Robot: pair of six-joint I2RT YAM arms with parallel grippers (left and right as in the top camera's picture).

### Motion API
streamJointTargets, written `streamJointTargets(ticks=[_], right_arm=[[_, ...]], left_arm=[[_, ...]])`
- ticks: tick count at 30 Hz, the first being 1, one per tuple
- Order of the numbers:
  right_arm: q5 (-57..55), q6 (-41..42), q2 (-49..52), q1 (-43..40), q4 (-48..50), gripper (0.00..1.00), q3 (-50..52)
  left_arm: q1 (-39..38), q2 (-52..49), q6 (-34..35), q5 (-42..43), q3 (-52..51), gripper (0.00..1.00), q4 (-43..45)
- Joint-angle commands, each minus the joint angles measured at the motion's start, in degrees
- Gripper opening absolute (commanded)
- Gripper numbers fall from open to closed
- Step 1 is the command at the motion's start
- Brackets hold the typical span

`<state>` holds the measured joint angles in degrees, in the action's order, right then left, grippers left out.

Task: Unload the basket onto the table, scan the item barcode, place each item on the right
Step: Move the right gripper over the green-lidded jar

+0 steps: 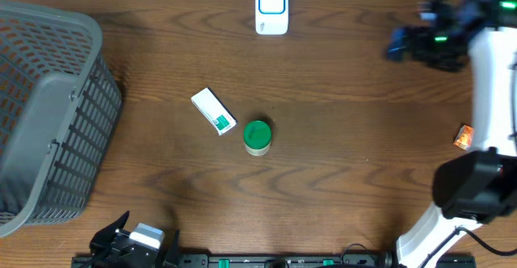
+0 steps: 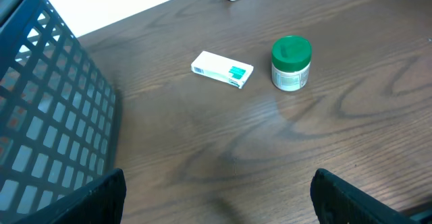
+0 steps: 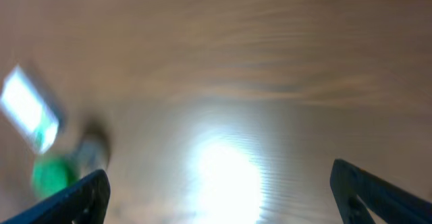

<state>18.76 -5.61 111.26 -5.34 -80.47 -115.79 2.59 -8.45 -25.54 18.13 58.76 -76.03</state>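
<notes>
Box and jar lie apart from right tool

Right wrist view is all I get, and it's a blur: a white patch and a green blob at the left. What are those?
Observer: A small white box with a green end and a green-lidded jar, side by side in the middle of the table, not touching.
Operator: Is anything there to scan them with?
Observer: A white device with a blue-framed face stands at the far edge; probably the scanner.
Operator: And the other arm?
Observer: The left gripper hangs open and empty near the front edge, facing both items.
</notes>
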Motion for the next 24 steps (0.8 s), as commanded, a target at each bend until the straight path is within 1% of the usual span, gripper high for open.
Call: streamJointTargets(ticks=[1,7,10,13,17,24], right_arm=[[5.75,-19.02,-0.11,12.83,-2.95,0.99,1.03],[5.73,-26.99,0.42,28.46,-2.05,0.99,1.38],[4.44,-27.91,0.79,34.91,-0.48,0.99,1.38],[-1.95,-27.56,3.08,41.11,1.66,0.99,1.38],[-2.84,-25.24,6.25,42.62,2.03,0.99,1.38],[-2.84,-25.33,13.75,42.84,2.62,0.99,1.38]], left_arm=[[0.24,0.37,-0.33,0.85,0.26,0.86,0.17],[0.24,0.37,-0.33,0.85,0.26,0.86,0.17],[0.24,0.37,-0.33,0.87,0.26,0.86,0.17],[0.24,0.35,-0.33,0.87,0.26,0.87,0.17],[0.24,0.37,-0.33,0.85,0.26,0.86,0.17],[0.24,0.37,-0.33,0.87,0.26,0.86,0.17]])
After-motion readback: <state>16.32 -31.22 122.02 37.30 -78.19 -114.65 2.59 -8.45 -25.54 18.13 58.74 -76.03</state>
